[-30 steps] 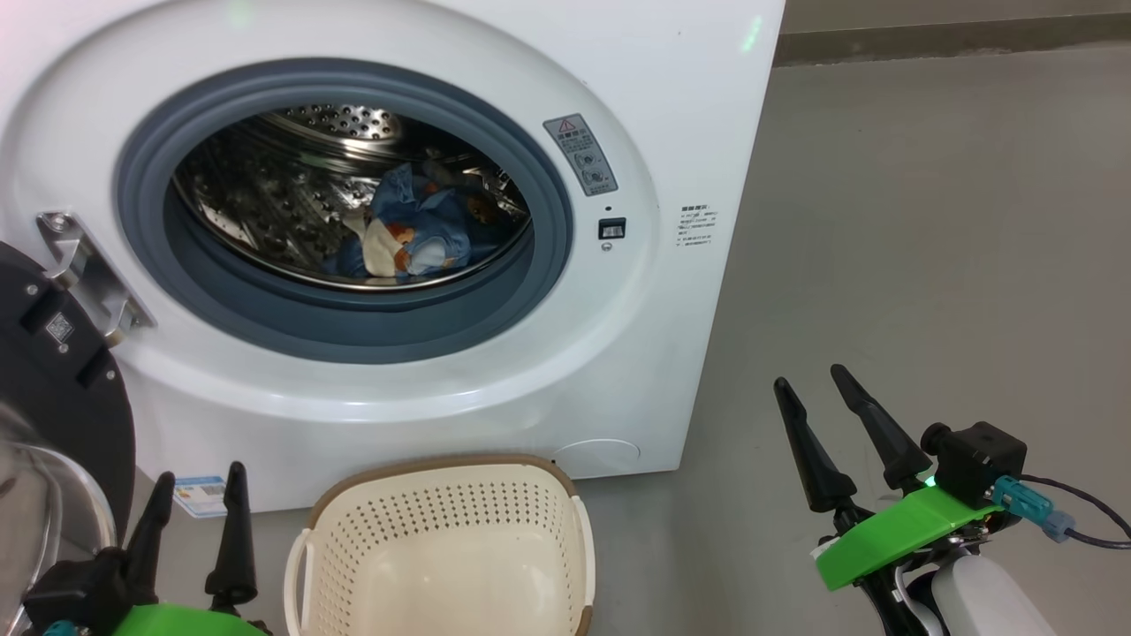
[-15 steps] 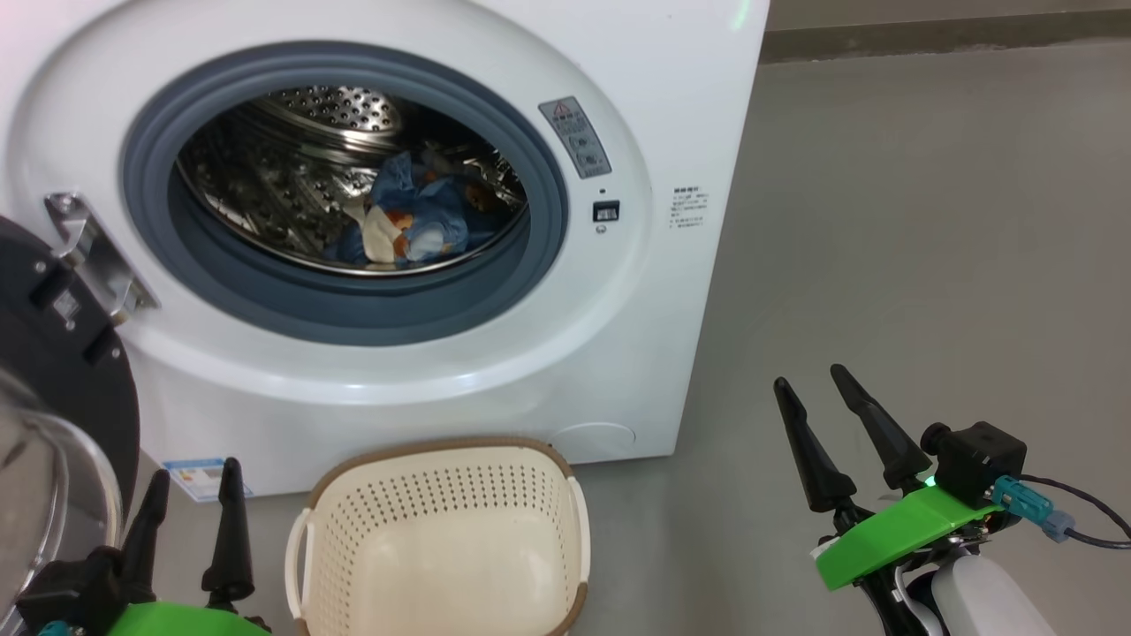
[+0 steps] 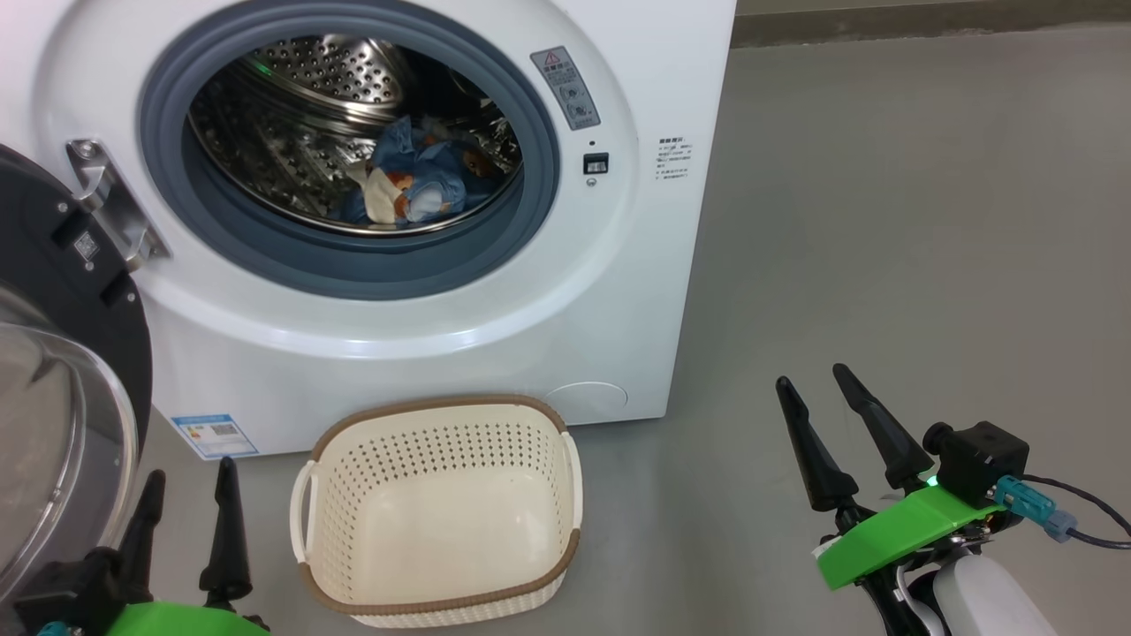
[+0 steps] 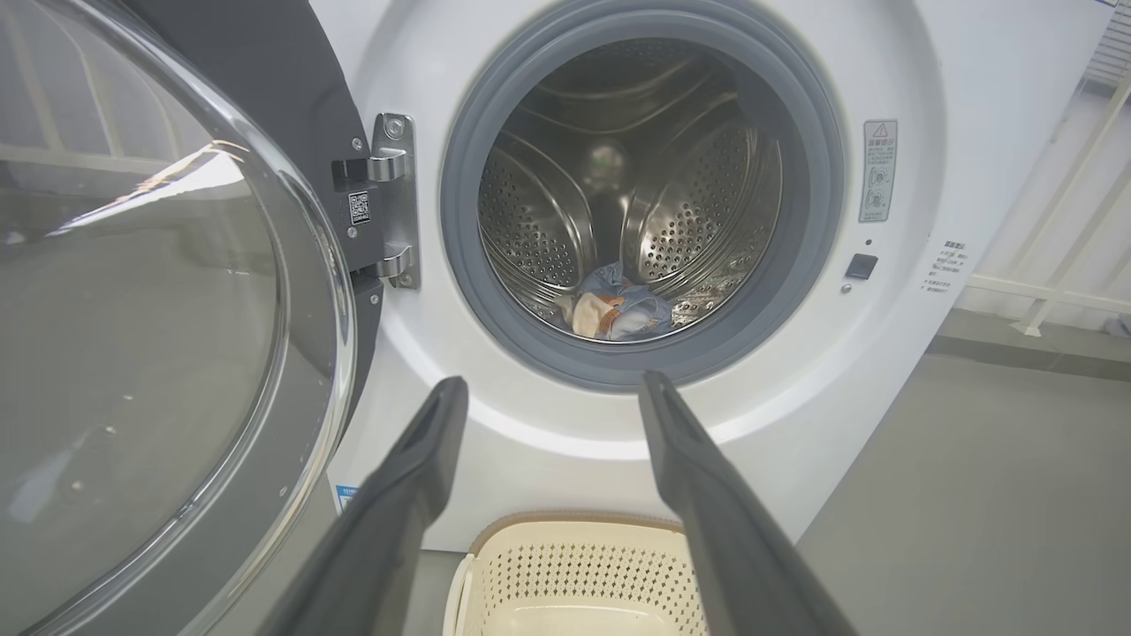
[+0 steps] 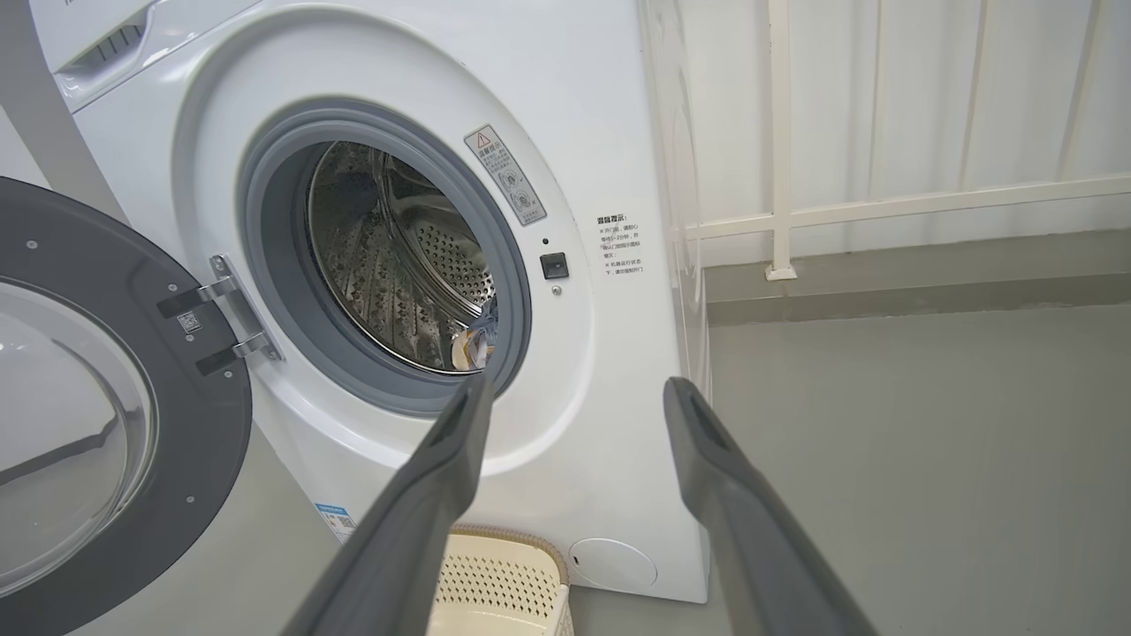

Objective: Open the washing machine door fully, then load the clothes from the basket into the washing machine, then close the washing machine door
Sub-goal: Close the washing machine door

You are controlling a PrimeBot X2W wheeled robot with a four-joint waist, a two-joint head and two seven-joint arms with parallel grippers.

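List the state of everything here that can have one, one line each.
washing machine door: swung wide open to the left on its hinge.
washing machine: drum mouth uncovered.
clothes: bunched inside the drum.
basket: upright on the floor, empty.
left gripper: open, holding nothing.
right gripper: open, holding nothing.

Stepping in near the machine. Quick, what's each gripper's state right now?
Left gripper: open, holding nothing.
Right gripper: open, holding nothing.
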